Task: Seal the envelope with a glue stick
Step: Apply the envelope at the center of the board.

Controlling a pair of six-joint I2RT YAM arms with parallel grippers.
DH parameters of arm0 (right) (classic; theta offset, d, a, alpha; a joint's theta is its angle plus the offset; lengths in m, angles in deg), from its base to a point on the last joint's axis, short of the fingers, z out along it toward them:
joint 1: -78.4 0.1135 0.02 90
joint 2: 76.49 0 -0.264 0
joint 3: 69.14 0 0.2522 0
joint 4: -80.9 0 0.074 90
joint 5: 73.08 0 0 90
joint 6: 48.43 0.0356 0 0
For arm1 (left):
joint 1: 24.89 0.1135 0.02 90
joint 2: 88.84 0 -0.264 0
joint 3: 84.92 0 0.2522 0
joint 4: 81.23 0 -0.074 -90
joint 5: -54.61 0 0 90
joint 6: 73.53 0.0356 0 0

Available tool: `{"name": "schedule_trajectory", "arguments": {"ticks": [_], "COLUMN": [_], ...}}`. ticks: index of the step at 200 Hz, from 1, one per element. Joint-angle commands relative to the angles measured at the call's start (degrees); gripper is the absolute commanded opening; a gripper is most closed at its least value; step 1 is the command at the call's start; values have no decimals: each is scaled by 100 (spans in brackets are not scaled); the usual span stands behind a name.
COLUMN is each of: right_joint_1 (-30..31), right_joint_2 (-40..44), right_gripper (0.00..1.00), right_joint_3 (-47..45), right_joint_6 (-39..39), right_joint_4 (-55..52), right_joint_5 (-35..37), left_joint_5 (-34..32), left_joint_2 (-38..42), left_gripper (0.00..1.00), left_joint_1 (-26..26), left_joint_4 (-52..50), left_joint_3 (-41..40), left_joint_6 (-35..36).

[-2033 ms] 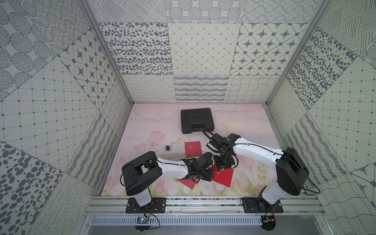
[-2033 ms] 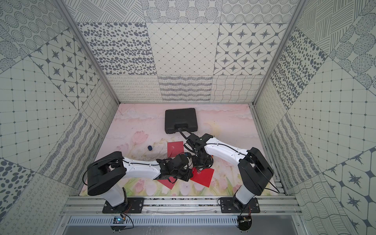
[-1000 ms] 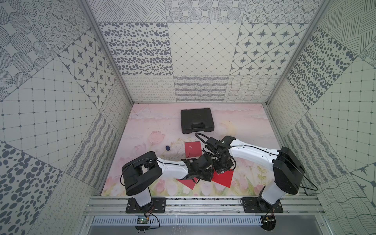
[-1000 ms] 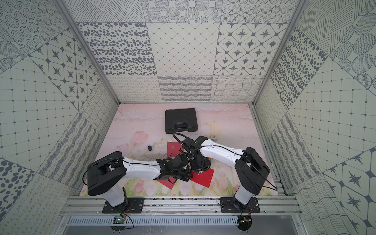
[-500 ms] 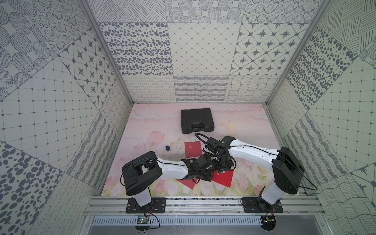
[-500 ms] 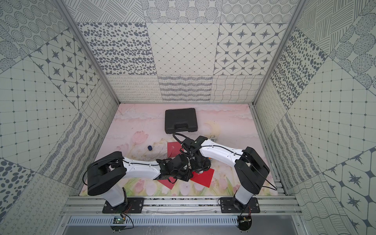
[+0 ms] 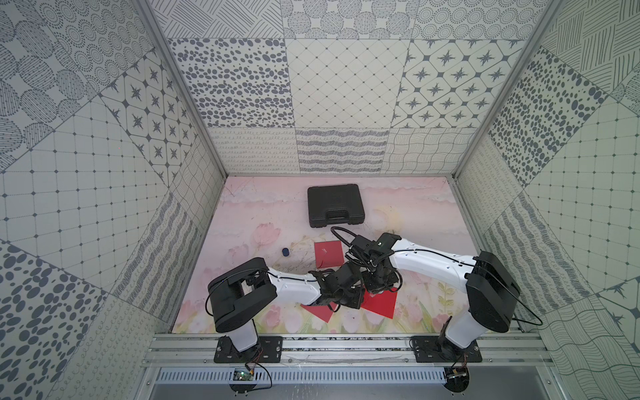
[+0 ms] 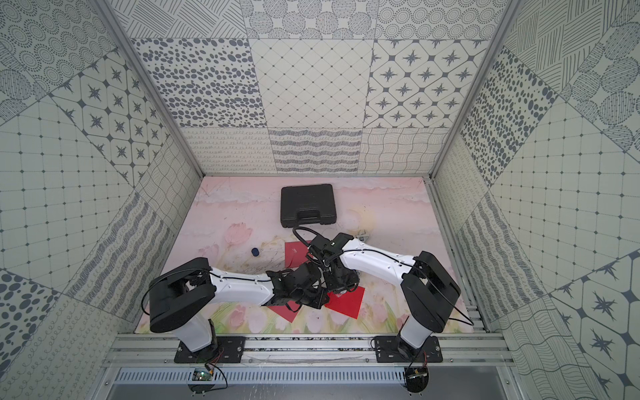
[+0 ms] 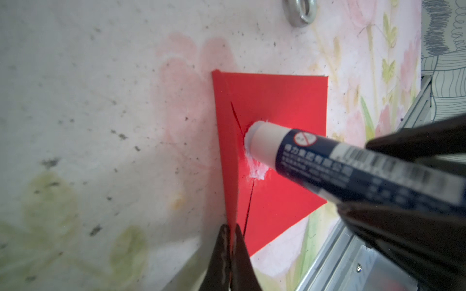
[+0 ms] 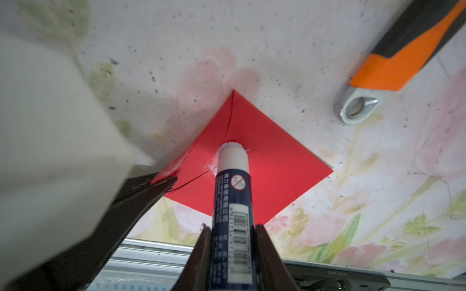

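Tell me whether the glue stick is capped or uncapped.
Uncapped: the glue stick has its bare white tip on the red envelope, white glue smeared beside it.

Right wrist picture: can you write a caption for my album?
The right gripper presses a glue stick onto a red envelope; the left gripper pinches its flap.

glue stick (image 10: 233, 201) | label: red no-sign, white chinese print, barcode

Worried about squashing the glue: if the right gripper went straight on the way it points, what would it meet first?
The red envelope: the glue stick held in the right gripper has its tip on it, apparently touching, so the paper comes first.
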Motion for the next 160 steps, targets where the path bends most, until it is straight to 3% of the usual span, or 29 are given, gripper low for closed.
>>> {"name": "schedule_trajectory", "arguments": {"ticks": [1, 24, 39, 65, 115, 160], "right_joint_1": [-56, -55, -56, -55, -55, -257], "right_joint_2": [15, 10, -2, -17, -17, 636], "right_gripper": [0, 0, 0, 0, 0, 0], "right_joint_3": [-194, -358, -451, -460, -305, -339], "right_joint_6": [-25, -133, -101, -7, 123, 260], "right_joint_4": [198, 472, 630, 708, 426, 786], "right_joint_5": [84, -945, -1217, -997, 360, -127], "left_joint_5": [84, 101, 93, 69, 34, -100], "left_joint_2": [-69, -100, -91, -79, -52, -32], "left_gripper": [0, 0, 0, 0, 0, 0], "left_joint_1": [49, 48, 48, 47, 46, 4], "left_joint_4": [-295, -298, -306, -323, -338, -574], "left_joint_3": [35, 54, 54, 40, 37, 119], "left_joint_6": [32, 47, 34, 38, 24, 79]}}
